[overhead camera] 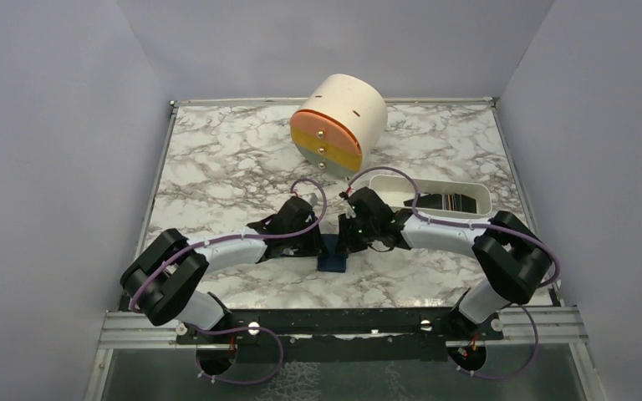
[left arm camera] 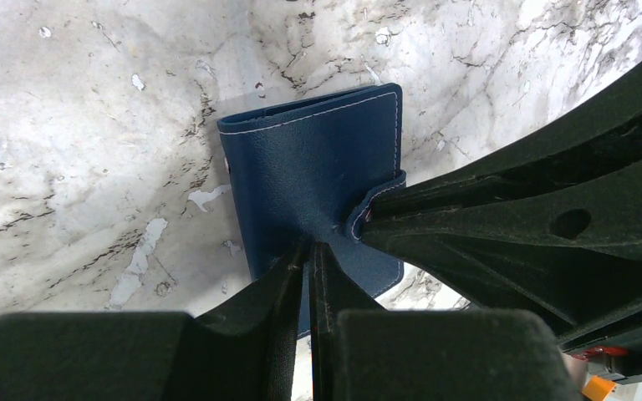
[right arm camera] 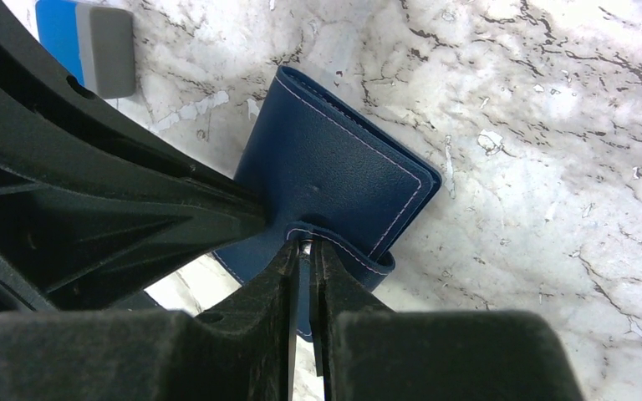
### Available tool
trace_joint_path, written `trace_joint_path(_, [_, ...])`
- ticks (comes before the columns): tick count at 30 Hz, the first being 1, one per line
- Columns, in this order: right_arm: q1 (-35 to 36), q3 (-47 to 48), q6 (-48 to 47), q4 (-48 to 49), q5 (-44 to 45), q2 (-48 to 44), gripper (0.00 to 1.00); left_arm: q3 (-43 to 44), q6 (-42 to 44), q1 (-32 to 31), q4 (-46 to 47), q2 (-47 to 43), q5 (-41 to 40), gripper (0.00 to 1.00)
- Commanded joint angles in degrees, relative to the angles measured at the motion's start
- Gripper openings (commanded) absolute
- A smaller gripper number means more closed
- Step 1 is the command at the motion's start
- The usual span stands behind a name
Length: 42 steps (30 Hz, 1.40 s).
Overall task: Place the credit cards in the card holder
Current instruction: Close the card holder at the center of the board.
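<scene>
Two grippers meet on one thing: the card holder (overhead camera: 331, 261), closed and flat on the table (overhead camera: 217, 159), centre-near, btw the arms. The right gripper (right arm camera: 305, 247) is pinched tight on the snap tab (right arm camera: 353, 253). The tab wraps over the holder's edge on the right arm's side, so that arm is the nearer one for the unsnap. The left gripper (left arm camera: 310, 251) has its fingers drawn together w/ only a sliver btw them, tips down on the navy cover just beside the tab's free end. It looks like pinning, not holding, tho I can't tell if it nips any leather.

In the left wrist view the holder's long axis runs away from the left fingers, w/ the tab crossing it sideways. So prob. next move = pull the tab outward toward the right arm while the left pins the cover.

The snap's metal shows at the right fingertips, but can't see if it's popped. Inside slots aren't visible. The credit cards can't be made out in any view. The white tray (overhead camera: 483, 204) behind the right arm holds sth dark w/ thin coloured stripes, too small to name.
</scene>
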Motion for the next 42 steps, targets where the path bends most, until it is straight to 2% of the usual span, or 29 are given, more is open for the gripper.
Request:
trace_joint_path(1, [0.74, 0.97, -0.78, -3.4, 3.3, 5.47, 0.1, -1.75, 0.77, -0.44, -0.36, 1.29, -0.08, 0.12])
trace_joint_path(31, [2.05, 9.72, -5.01, -17.99, 11.89, 20.62, 0.08, -3.54, -0.35, -0.44, 3.19, 1.76, 1.47, 0.12])
trace_joint_path(38, [2.24, 8.44, -4.39, -15.27, 11.09, 19.09, 0.07, -5.12, -1.84, -0.4, 3.89, -0.77, 1.43, 0.12])
trace_joint_path(42, [2.24, 8.26, -4.18, -13.62, 10.11, 13.98, 0.08, -3.93, -0.7, -0.29, -0.71, -5.99, -3.43, 0.21])
